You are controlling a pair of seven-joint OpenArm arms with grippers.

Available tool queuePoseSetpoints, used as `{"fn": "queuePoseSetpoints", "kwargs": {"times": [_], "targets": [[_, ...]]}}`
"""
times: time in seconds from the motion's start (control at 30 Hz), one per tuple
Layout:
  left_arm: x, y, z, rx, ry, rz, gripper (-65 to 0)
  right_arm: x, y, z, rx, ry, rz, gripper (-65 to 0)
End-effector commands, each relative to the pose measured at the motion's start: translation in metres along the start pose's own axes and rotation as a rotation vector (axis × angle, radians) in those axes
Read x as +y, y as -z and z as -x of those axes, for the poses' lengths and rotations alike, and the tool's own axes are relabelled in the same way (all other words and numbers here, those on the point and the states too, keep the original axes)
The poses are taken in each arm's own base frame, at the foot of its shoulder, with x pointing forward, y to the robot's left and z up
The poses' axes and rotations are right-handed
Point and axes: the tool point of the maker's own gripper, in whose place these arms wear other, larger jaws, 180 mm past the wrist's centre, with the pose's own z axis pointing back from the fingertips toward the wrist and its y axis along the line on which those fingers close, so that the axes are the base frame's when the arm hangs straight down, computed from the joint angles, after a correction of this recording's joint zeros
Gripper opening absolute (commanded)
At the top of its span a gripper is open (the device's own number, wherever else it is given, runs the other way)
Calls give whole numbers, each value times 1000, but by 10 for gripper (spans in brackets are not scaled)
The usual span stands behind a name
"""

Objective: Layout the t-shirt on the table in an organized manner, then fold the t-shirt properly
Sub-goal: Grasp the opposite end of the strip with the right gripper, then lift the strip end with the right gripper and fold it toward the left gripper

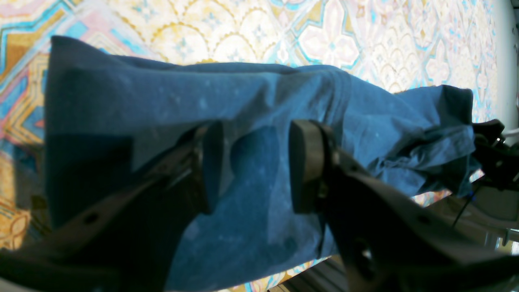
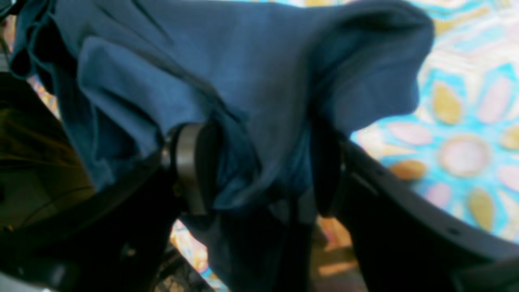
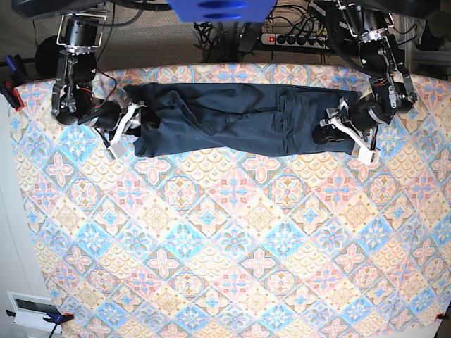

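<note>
The dark navy t-shirt (image 3: 239,116) lies as a long, narrow, wrinkled band along the far side of the table (image 3: 225,232). My left gripper (image 3: 340,131) sits over its right end. In the left wrist view the left gripper (image 1: 255,162) has its jaws apart, with a low ridge of t-shirt (image 1: 162,105) between them that does not fill the gap. At the band's left end is my right gripper (image 3: 131,127). Seen from its wrist camera, the right gripper (image 2: 263,170) stands wide, with bunched t-shirt (image 2: 243,61) sagging between the fingers and lying against one pad.
A power strip and cables (image 3: 296,39) run behind the table's far edge. Clamps (image 3: 10,91) hold the patterned cloth at the left edge. A small white device (image 3: 32,310) sits on the floor at the lower left. A plain white surface shows beside the cloth.
</note>
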Motion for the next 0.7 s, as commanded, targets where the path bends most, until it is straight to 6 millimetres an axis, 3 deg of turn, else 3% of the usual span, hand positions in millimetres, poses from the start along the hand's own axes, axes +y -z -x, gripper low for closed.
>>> {"fn": "queuePoseSetpoints", "kwargs": {"times": [0.0,0.2,0.27,0.4,0.5,0.67], "targets": [[-3,-4,-12,-39,17,12,-406,8,4,-5,-1,-20,-21,-300],[-3,-5,-13,-42,16,11,-406,19,13,-4,-3,-20,-52,-330],[-3,-5,-13,-41,15,10,-406,18,12,-5,-6,-18,-49,-408],[-3,-5,-15,-47,16,12,-406,9,6,-9,-29,-6,-24,-645],[-3,-5,-16,-49,17,13,-406,-7,-8,-17,-75,19,22,-636],[-10,-5,-18,-63,6,47,-406,-42,-42,-64,-145,-49,143,-641]]}}
